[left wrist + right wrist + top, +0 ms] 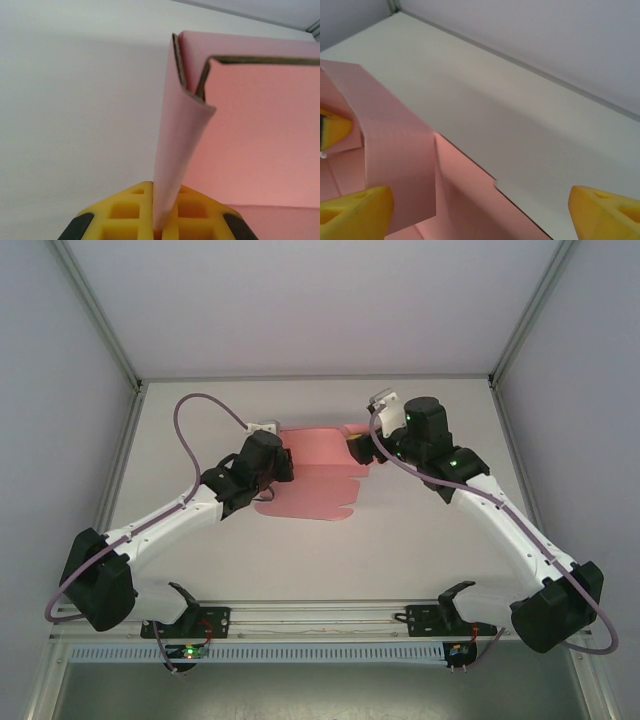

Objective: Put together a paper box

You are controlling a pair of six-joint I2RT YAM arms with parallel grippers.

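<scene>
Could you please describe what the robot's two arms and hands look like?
The left arm and right arm have white links, black joint housings and trailing lilac cables. The left hand and right hand have yellow fingers with moulded recesses.

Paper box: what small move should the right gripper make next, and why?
Probably slide the right gripper sideways over the raised flap and close. Its jaws stand open and empty, while the left gripper pinches an upright wall of the paper box.
</scene>
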